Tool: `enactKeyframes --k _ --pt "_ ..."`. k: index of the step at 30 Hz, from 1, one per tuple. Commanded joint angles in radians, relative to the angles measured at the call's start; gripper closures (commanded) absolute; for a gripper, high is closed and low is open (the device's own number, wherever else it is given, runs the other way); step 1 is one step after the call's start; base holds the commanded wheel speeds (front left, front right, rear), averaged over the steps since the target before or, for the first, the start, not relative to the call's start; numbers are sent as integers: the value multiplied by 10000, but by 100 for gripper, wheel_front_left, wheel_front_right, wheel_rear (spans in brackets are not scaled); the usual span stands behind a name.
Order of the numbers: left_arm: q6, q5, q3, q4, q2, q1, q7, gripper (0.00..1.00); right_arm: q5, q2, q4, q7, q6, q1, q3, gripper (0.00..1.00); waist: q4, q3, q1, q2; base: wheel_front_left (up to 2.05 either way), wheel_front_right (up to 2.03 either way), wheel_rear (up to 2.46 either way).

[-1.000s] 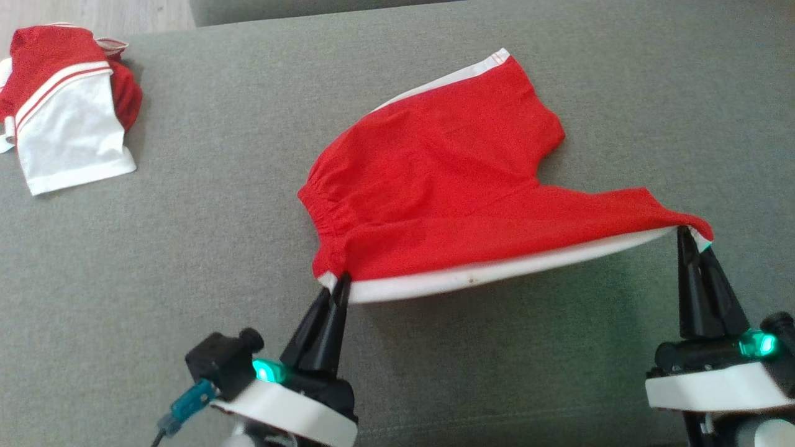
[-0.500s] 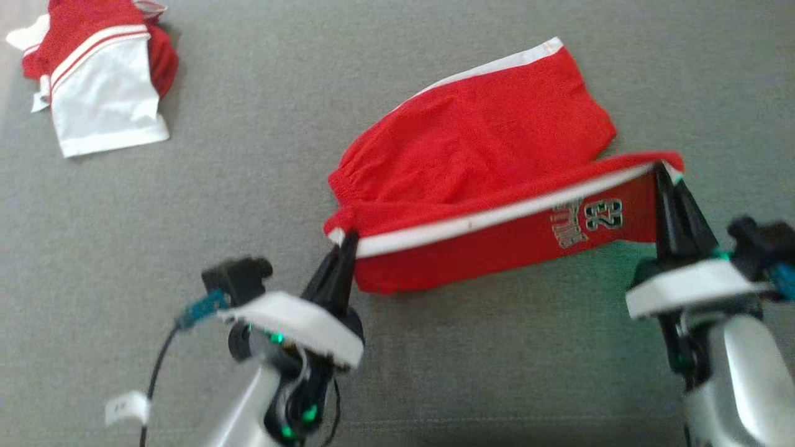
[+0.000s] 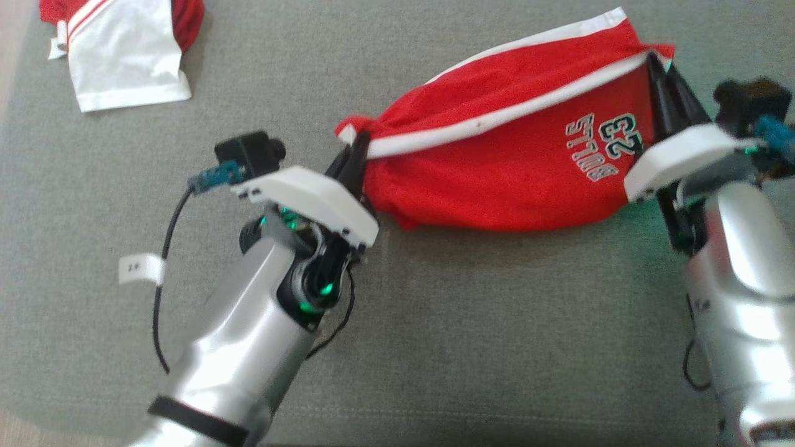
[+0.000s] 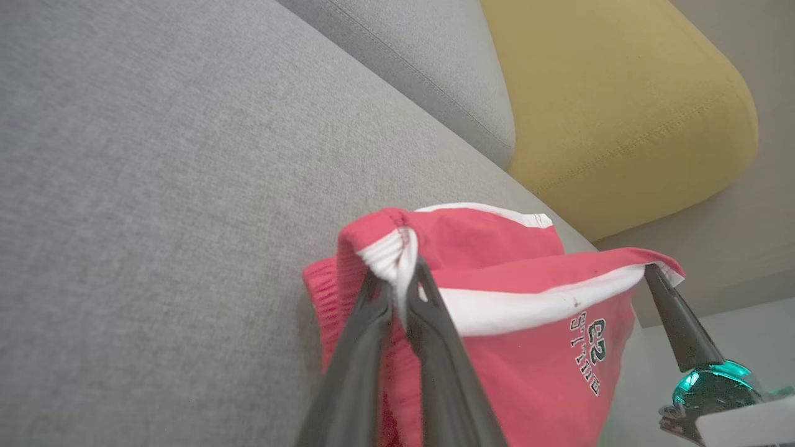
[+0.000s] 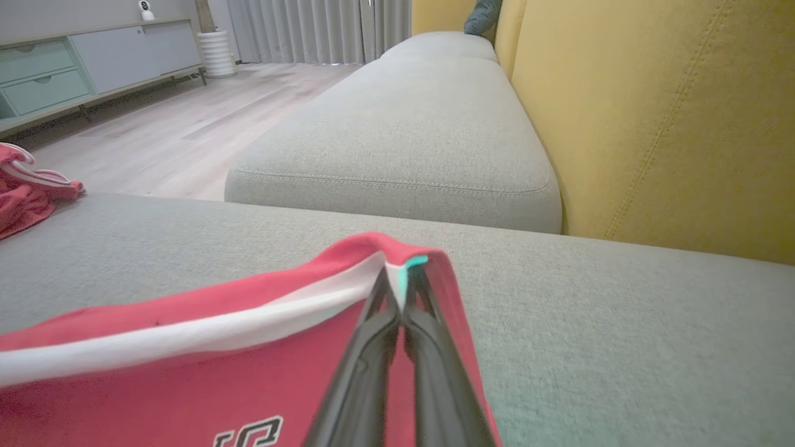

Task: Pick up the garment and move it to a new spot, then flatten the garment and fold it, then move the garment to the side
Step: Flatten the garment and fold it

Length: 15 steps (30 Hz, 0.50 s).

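Observation:
The garment (image 3: 497, 167) is a pair of red shorts with a white side stripe and "BULLS 23" print. It hangs stretched between my two grippers above the grey sofa seat (image 3: 472, 347). My left gripper (image 3: 355, 144) is shut on its gathered waistband corner, seen close in the left wrist view (image 4: 397, 279). My right gripper (image 3: 653, 62) is shut on the hem corner at the other end of the white stripe, seen close in the right wrist view (image 5: 397, 282). The far layer of the garment (image 4: 484, 233) still trails on the seat behind the lifted edge.
A second red and white garment (image 3: 124, 56) lies at the far left of the seat. Yellow back cushions (image 5: 658, 124) rise behind the sofa, and another grey seat cushion (image 5: 404, 143) adjoins beyond. A wooden floor (image 5: 186, 124) and a low cabinet (image 5: 68, 68) lie off the left end.
Both grippers have lowered the near edge of the shorts and carried it away from me, turning the printed side into view. The head camera has also shifted.

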Motion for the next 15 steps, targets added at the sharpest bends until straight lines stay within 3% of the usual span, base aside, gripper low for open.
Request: enactKeyframes --k 1,9,10,12,13,15 --pt "58 -142 123 -112 77 -528 -162 100 -92 -72 37 -149 65 -529 200 100 104 215 0 0 0 0 0" --pt "115 -908 -738 845 77 -1729 -850 100 -354 -87 2292 -454 65 -2208 122 100 322 658 0 0 0 0 0" --pt "93 -997 -847 918 77 -1843 -973 91 -394 -90 2543 -515 65 -2367 105 100 352 686 0 0 0 0 0" --pt "53 -1174 -1070 1031 77 -2037 -1202 13 -480 -97 3014 -629 65 -2674 65 100 412 727 0 0 0 0 0" --pt "30 -1233 -1192 1075 77 -2122 -1303 0 -545 -113 3244 -662 65 -2822 55 100 449 745 0 0 0 0 0" --pt "-2 -1255 -1316 1114 76 -2199 -1407 0 -598 -128 3461 -709 65 -2969 37 100 495 760 0 0 0 0 0"
